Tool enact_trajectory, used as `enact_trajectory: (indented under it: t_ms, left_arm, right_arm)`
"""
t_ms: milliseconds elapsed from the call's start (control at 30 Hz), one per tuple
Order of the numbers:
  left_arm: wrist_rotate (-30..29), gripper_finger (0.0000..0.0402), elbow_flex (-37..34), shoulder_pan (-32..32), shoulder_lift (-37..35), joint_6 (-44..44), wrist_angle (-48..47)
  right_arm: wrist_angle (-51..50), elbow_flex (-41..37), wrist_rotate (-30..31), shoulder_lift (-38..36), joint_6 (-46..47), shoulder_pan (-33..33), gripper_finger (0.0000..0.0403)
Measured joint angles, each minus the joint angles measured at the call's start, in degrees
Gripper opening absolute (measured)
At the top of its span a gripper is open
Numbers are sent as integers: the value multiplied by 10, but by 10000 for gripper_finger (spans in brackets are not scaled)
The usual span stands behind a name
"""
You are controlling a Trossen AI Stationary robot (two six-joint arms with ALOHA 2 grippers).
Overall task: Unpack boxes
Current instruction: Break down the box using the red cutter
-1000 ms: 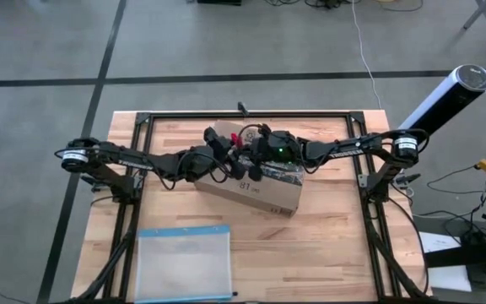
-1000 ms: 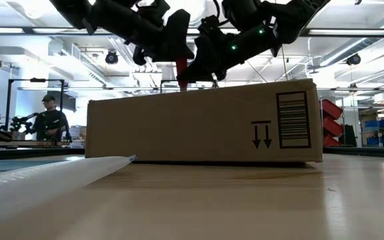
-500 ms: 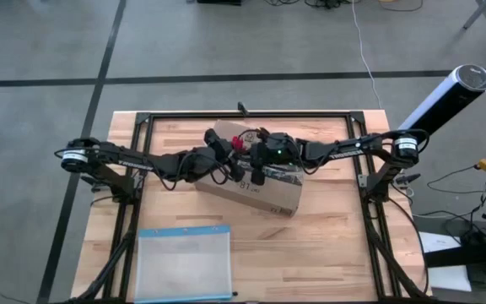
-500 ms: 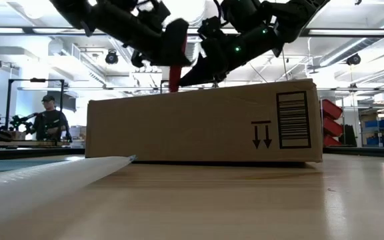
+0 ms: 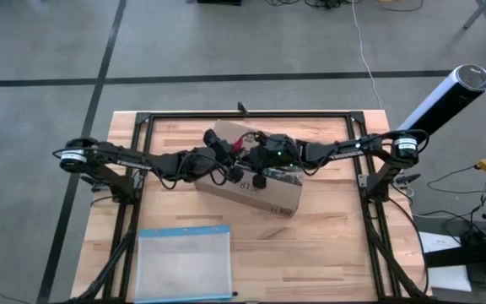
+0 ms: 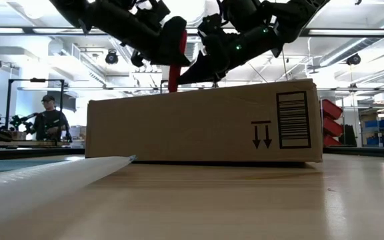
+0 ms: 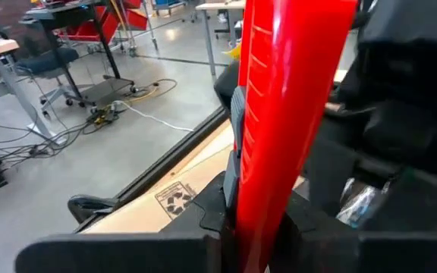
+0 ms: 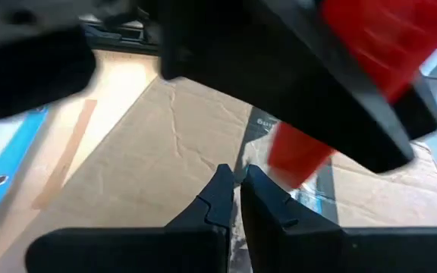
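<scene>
Workshop floor, grey concrete with dark lines, surrounds a wooden tabletop (image 5: 327, 245) with a black frame on it. Person (image 6: 51, 123) stands far back in the room, seen in the low view.

Cardboard box (image 5: 256, 181) sits mid-tabletop toward the far edge, skewed to the table edges, flaps closed, shiny tape strip along the top seam. Side facing the low camera shows two down arrows and a barcode-like mark (image 6: 293, 120).

Clear pouch (image 5: 184, 263) with a blue edge lies flat at the near-left of the tabletop, well apart from the box.

Both arms reach in from the sides and meet over the box top.

Left gripper (image 5: 230, 152) is clamped on a red tool (image 6: 173, 75); the tool hangs roughly upright, tip at the box top near the seam. Left wrist view shows the red handle (image 7: 290, 114) running straight through the fingers.

Right gripper (image 8: 235, 189) is just beside the left one, fingers pinched together, tips down at the taped seam; can't tell if they've got hold of tape.
</scene>
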Motion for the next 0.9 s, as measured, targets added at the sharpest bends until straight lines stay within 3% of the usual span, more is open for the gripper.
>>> enact_trajectory:
  t_ms: [200,600,767,900]
  left_arm:
    - [1,29,0,-4,-10,-9,27]
    - [-58,29,0,-3,-9,-30,95]
    - [-61,29,0,-4,-9,-40,95]
    - [-65,29,0,-3,-8,-39,113]
  right_arm:
    - [4,0,51,0,0,0,30]
    - [67,0,113,1,15,1,131]
    - [80,0,171,1,7,0,162]
    - [107,0,182,1,14,1,176]
